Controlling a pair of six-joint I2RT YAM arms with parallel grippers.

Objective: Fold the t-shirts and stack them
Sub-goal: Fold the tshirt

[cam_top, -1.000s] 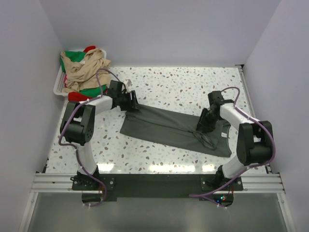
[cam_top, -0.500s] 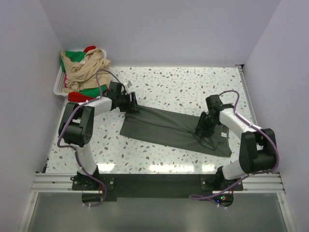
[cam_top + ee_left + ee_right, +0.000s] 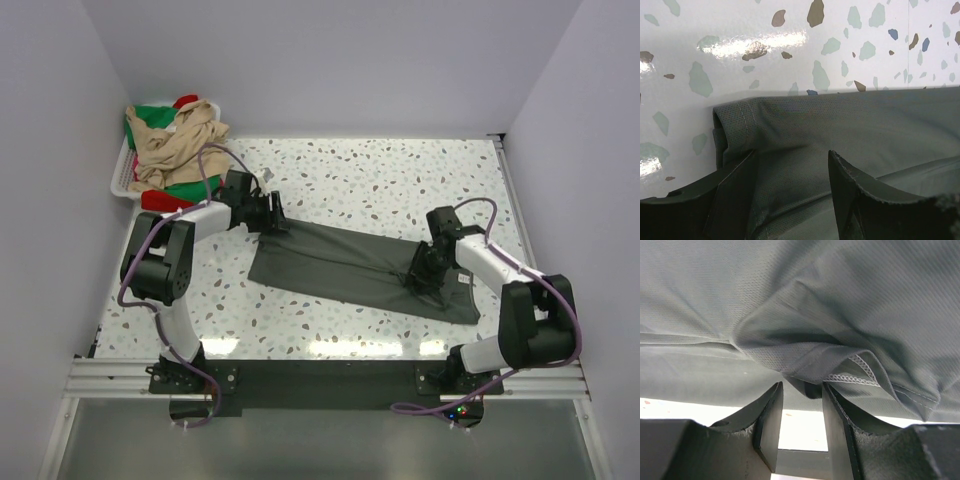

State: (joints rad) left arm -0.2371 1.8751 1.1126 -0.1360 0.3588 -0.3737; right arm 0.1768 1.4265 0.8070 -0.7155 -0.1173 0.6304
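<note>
Since a second ago: the right arm has swung nearer and lower, its elbow dropping toward the table edge. The right gripper [image 3: 420, 274] has slid a little along the shirt toward the near side. Left arm and shirt outline unchanged.

Count:
- 1 dark grey t-shirt [image 3: 340, 265], lying on the speckled table [image 3: 380, 170] as a long slanted band between the two arms, well apart from the basket.
- 1 white plastic basket [image 3: 119, 178] in the far-left corner, lattice-walled and heaped.
- In the basket, 1 beige shirt [image 3: 175, 140] crumpled on top. Green cloth [image 3: 150, 115] and red cloth [image 3: 185, 100] show under and behind it. How many garments these are cannot be counted.
- 2 arms, 2 grippers.

Materials and shapes:
- The grey shirt is a fine mesh knit, matte, with soft creases running lengthwise.
- In the left wrist view its corner is rolled over, with a double-stitched hem [image 3: 742, 117].
- In the right wrist view a fold hangs with a pale overlock seam [image 3: 852, 376] exposed.
- The table is glossy white with green, brown and blue flecks.

Grippers:
- The left gripper [image 3: 272, 215] sits at the shirt's far-left corner. Its dark fingers [image 3: 735, 195] stand wide apart and straddle the cloth, released rather than clenched.
- The right gripper is on the shirt's right part. Its fingers [image 3: 770, 415] are part-way apart, with the bunched fold at their tips and bright table showing through the gap. Whether that fold is pinched cannot be told.
</note>
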